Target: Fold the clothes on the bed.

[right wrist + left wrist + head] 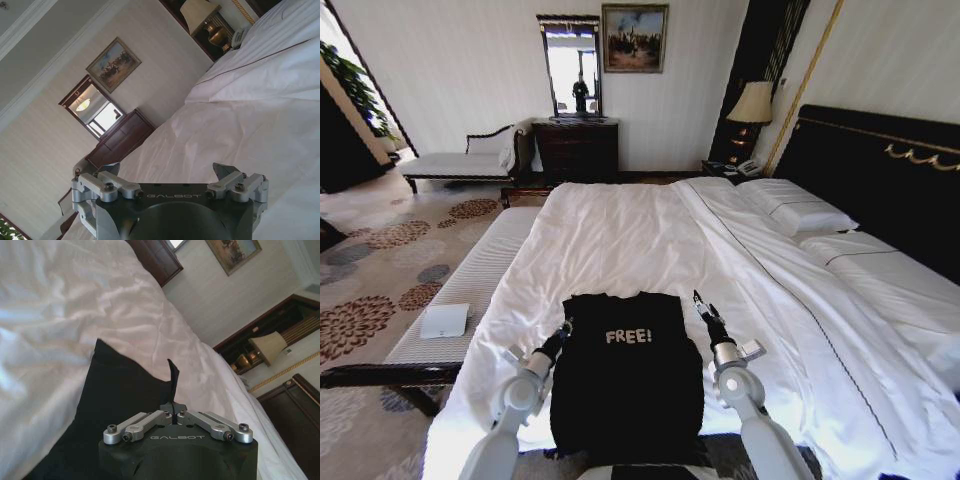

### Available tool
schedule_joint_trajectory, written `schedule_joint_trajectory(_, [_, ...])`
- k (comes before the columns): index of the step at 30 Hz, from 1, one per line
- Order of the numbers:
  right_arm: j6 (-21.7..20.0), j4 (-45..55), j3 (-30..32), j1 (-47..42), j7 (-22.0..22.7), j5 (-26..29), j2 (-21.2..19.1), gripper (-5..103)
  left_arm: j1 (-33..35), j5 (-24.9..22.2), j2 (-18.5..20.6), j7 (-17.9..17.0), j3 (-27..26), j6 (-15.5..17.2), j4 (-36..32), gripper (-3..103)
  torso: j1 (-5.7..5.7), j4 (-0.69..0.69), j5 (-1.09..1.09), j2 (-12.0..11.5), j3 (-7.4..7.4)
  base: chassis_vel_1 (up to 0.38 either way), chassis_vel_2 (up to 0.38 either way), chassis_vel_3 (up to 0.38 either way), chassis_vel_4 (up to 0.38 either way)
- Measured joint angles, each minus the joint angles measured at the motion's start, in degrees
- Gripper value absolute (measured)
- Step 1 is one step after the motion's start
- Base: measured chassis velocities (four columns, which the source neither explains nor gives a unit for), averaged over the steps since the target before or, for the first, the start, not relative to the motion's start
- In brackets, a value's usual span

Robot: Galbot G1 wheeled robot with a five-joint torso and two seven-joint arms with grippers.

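The black T-shirt [628, 385] lies flat on the bed [620, 240]. The left gripper [565, 328], fingers together, and the right gripper [700, 302], fingers apart, flank its shoulders.

The head camera looks forward and down from one side of the large white-sheeted bed [650, 230] toward the far wall. The left wrist camera sits close behind the left gripper [174, 390], facing along its fingers across the sheet. The right wrist camera sits behind the right gripper [170, 175], facing the same wall. All three views share the gilt-framed painting [635, 37] on that wall.
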Motion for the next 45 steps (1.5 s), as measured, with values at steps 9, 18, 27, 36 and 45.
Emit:
schedule_joint_trajectory(9, [0.4, -0.8, 0.1, 0.1, -0.3, 0.1, -0.2, 100, -0.3, 2.5, -1.2, 0.3, 2.3, -0.2, 2.4, 0, 0.0, 0.0, 0.0, 0.0, 0.0, 0.0, 0.0, 0.0, 0.0])
schedule_joint_trajectory(18, [0.5, -0.6, 0.3, 0.1, -0.3, 0.2, -0.9, 100, 0.2, 4.5, -2.7, -0.5, 2.2, -1.0, 1.5, 11, 0.0, 0.0, 0.0, 0.0, 0.0, 0.0, 0.0, 0.0, 0.0])
schedule_joint_trajectory(27, [1.4, -5.4, -1.8, 2.3, -0.9, -0.5, -3.8, 100, 3.2, 0.8, -4.5, -2.7, -2.1, 0.6, -3.9, 43, -0.01, 0.0, 0.01, 0.0, -0.01, 0.0, 0.0, 0.0, 0.0])
schedule_joint_trajectory(36, [-1.7, -12.9, -6.6, 10.4, -1.5, 4.3, -9.8, 100, 6.4, -1.6, -3.0, -5.9, -9.8, 0.1, -3.8, 76, 0.0, 0.01, 0.0, 0.0, 0.0, 0.0, 0.0, 0.0, 0.0])
schedule_joint_trajectory(45, [-6.3, -22.2, -14.8, 17.9, -5.9, 8.7, -13.5, 100, 10.0, 0.1, -4.2, -5.7, -13.0, -0.5, -8.1, 100, 0.0, -0.01, 0.0, 0.0, 0.0, 0.0, 0.0, 0.0, 0.0])
